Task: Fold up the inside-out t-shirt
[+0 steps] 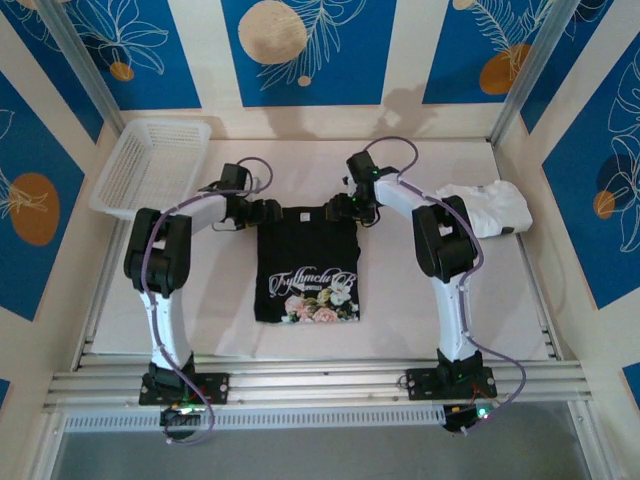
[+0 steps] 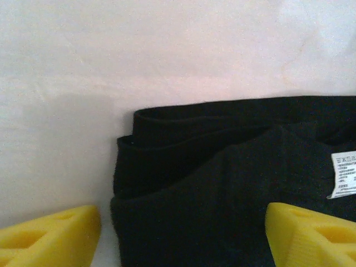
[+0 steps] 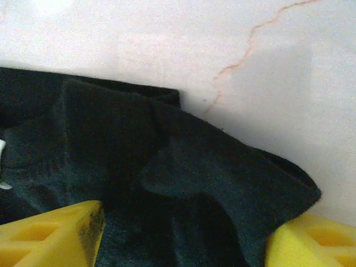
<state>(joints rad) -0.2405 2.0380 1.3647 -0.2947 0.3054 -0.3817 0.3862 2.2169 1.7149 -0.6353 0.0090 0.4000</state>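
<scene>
- Blue panels (image 1: pixel 320 45) printed with pale leaves and orange discs walled the stall.
- The pale worktop (image 1: pixel 430 300) carried a white mesh basket (image 1: pixel 150 165) at far left and a white garment (image 1: pixel 495 208) at right.
- The black t-shirt (image 1: pixel 305 265) lay mid-worktop, with its floral print toward the near edge.
- The left end effector (image 1: pixel 268 213) and right end effector (image 1: pixel 340 210) sat at its far corners, yellow fingers (image 2: pixel 55 231) spread wide over the cloth.

Left arm (image 1: pixel 160 262), right arm (image 1: pixel 447 250) bent inward; left fingers (image 2: pixel 49 233), right fingers (image 3: pixel 51 233) spread.
</scene>
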